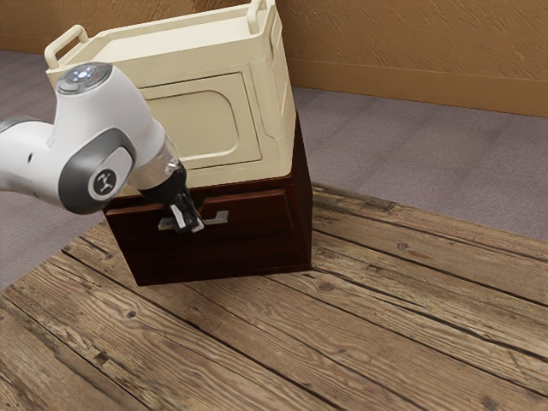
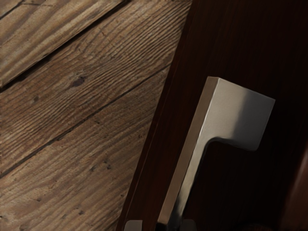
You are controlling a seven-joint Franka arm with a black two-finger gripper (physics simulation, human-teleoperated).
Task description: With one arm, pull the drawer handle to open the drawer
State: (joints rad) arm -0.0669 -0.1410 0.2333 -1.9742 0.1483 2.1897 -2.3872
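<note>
Plainly, 1 white arm reaches in from the exterior view's left, with 1 black gripper at the front of 1 dark red-brown cabinet. The gripper is parted, its 2 fingers standing apart on either side of the handle's bar, with a gap showing between the bar and 1 of them. The task's thing, 1 silvery metal handle, is on the cabinet's 1 visible drawer front; 1 of its bent ends shows clearly beyond the fingertips in the wrist view. I cannot tell whether the drawer stands slightly out.

On top of the cabinet sits 1 cream box with 2 raised grips, 1 at each end, and 1 framed panel on its front. The cabinet stands on 1 table of wooden planks. Behind are 1 greyish carpeted floor and 1 orange-brown wall with a rough, textured face.
</note>
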